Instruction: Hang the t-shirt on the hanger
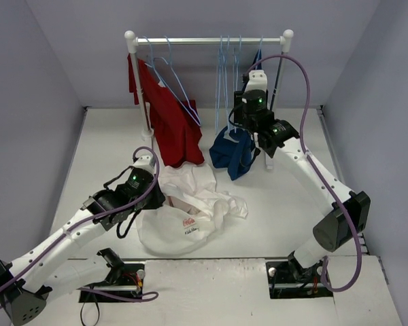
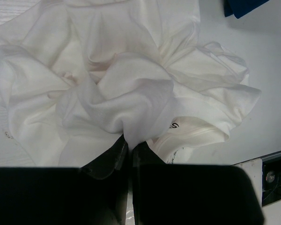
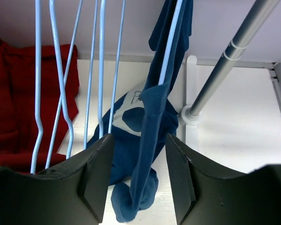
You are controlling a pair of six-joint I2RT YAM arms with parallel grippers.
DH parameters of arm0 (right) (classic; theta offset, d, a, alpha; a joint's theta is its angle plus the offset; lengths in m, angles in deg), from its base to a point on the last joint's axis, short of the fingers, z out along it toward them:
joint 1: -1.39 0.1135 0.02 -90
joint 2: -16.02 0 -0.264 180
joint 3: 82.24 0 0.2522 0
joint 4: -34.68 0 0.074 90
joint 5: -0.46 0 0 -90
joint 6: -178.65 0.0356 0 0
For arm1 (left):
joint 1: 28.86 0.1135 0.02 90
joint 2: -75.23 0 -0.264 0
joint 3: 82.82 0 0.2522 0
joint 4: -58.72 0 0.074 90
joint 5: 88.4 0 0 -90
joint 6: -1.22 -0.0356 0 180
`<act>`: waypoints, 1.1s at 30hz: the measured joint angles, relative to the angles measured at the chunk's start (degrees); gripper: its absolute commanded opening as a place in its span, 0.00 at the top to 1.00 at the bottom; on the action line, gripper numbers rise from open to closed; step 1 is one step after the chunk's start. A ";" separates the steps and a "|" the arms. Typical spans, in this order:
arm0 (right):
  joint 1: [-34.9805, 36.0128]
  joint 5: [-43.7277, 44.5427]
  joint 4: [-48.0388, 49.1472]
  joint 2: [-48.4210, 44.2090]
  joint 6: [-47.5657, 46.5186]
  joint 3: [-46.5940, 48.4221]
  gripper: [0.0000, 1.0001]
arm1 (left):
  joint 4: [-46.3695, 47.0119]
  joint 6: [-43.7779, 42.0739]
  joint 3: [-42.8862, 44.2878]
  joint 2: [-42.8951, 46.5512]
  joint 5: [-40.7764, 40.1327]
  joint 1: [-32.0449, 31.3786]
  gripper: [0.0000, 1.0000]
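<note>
Pinching a fold of white cloth, the left gripper [image 2: 129, 143] is clenched on the t-shirt [image 2: 131, 93] at the bottom middle of its wrist view, and the rest of the garment is bunched in a crumpled heap above the jaws. In the overhead view that heap lies on the table [image 1: 292, 204] at lower centre, with the red logo facing up near its lower edge. Up at the top of that view, the right gripper [image 3: 136, 140] hangs at the rack. Its jaws are parted and clamp nothing, with a strip of the navy shirt [image 3: 145, 112] dangling in the gap between them. Several pale-blue hangers [image 3: 101, 70] hang in a row just left of that strip, one wire close beside the left-hand finger. The red shirt [image 3: 14, 103] fills the left edge of the right wrist view, and the rack's grey post [image 3: 243, 33] slants across the upper right.
</note>
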 measured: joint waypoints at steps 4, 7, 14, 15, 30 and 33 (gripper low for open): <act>-0.24 -2.09 0.04 0.98 0.29 0.19 0.56 | 0.01 0.00 -0.08 0.00 0.03 0.00 1.00; -0.24 -2.93 0.03 1.27 0.57 0.19 0.56 | 0.04 0.00 -0.41 0.00 0.12 0.00 1.00; -0.26 -2.93 -0.02 1.19 0.65 0.94 0.57 | -0.09 0.00 -0.94 0.00 0.16 0.00 1.00; -0.26 -2.93 0.03 1.15 0.64 1.29 0.58 | -0.09 0.00 -0.94 0.00 0.17 0.00 1.00; -1.09 -4.64 0.33 1.41 -1.46 8.81 0.63 | -0.09 0.00 -0.94 -0.02 0.58 0.00 1.00; -1.55 -5.30 0.61 3.02 -1.46 9.76 0.63 | -0.09 0.00 -0.94 -0.10 0.61 0.00 1.00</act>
